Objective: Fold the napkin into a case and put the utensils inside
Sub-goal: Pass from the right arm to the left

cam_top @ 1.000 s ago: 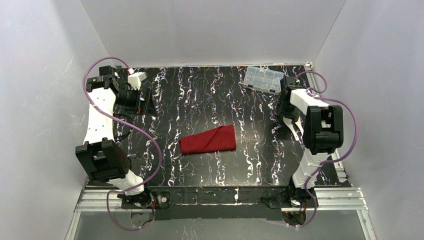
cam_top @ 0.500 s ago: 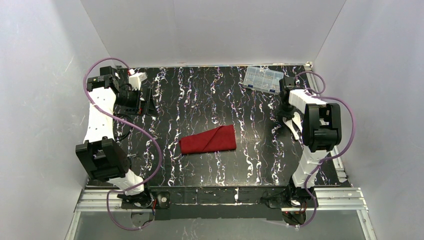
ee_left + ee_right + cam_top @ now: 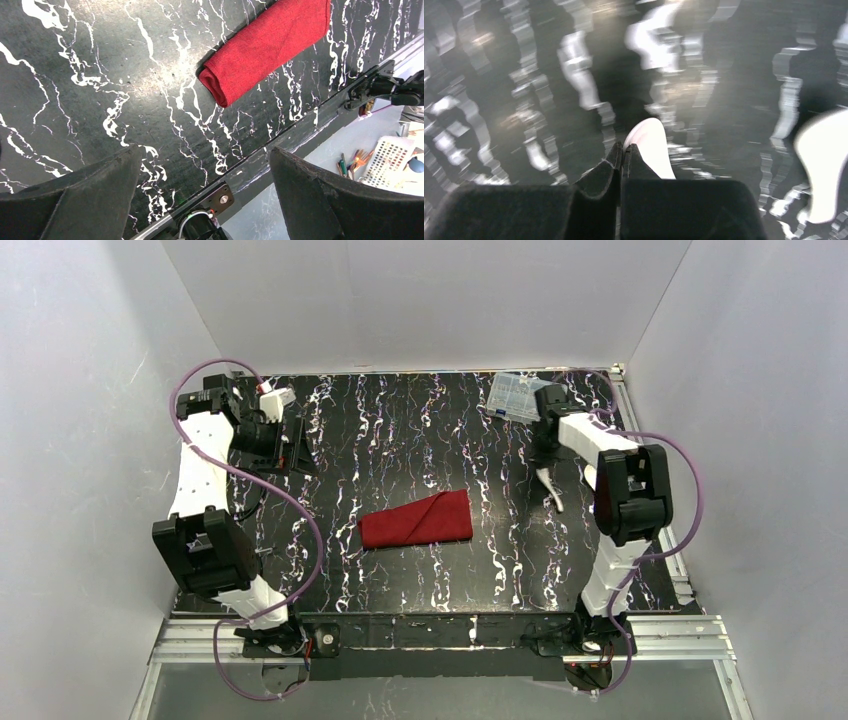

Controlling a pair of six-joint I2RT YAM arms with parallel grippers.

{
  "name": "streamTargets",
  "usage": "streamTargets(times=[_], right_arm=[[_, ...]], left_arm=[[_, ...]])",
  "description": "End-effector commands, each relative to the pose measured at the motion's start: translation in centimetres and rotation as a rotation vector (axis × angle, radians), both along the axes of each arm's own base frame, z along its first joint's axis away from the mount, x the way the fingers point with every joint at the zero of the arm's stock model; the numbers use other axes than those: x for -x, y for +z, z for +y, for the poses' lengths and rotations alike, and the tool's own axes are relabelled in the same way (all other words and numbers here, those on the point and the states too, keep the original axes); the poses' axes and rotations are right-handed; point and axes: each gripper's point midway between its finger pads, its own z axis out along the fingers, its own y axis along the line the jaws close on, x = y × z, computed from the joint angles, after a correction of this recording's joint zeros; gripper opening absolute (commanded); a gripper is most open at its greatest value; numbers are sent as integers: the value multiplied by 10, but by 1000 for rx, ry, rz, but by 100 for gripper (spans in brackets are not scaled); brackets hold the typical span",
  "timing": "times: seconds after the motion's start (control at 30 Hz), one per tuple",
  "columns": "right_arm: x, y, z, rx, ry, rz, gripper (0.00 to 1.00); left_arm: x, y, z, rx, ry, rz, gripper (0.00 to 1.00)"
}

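The red case [image 3: 417, 519] lies folded in the middle of the tabletop [image 3: 400, 440], in the same place as before. The right claw [image 3: 623, 150] seems closed on a white utensil [image 3: 650, 144], though this view is blurred, and it has swung inward since a second ago. The left claw [image 3: 204, 152] stands wide apart. The contents of the clear box [image 3: 512, 395] I cannot tell.

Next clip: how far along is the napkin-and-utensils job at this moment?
Done: the napkin lies folded into an oblong pouch mid-table. In hand: the right gripper is shut on a white utensil, away from the napkin. A second white shape in the blurred right wrist view may be the other one. Left: no utensil shows in the napkin yet; the left gripper is open, empty.
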Motion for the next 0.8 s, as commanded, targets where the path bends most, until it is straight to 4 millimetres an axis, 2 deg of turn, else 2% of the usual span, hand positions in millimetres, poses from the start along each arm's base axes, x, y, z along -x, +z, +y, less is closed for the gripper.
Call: streamTargets(times=[0.0, 0.1, 0.2, 0.3, 0.37, 0.4, 0.5, 0.6, 0.7, 0.77], right_arm=[[10, 16, 98, -176, 304, 6, 1], [13, 51, 146, -264, 407, -49, 1], [13, 103, 186, -374, 436, -155, 1], [11, 153, 193, -456, 246, -253, 1], [8, 188, 200, -547, 140, -388, 1], [10, 197, 201, -573, 98, -427, 1], [15, 215, 205, -662, -2, -440, 1], [21, 228, 225, -810, -68, -399, 1], [28, 252, 249, -866, -84, -422, 1], [33, 265, 260, -890, -87, -433, 1]], left_arm=[[4, 11, -12, 74, -17, 20, 99], [8, 20, -31, 184, -49, 4, 99], [20, 29, -59, 247, -137, -23, 99], [29, 31, -91, 247, -203, -90, 98], [37, 30, -116, 253, -248, -160, 99], [43, 25, -126, 258, -258, -182, 98], [52, 26, -148, 248, -314, -329, 99], [61, 26, -167, 187, -414, -463, 98], [38, 33, -177, 86, -380, -618, 98], [26, 46, -186, 57, -379, -718, 98]])
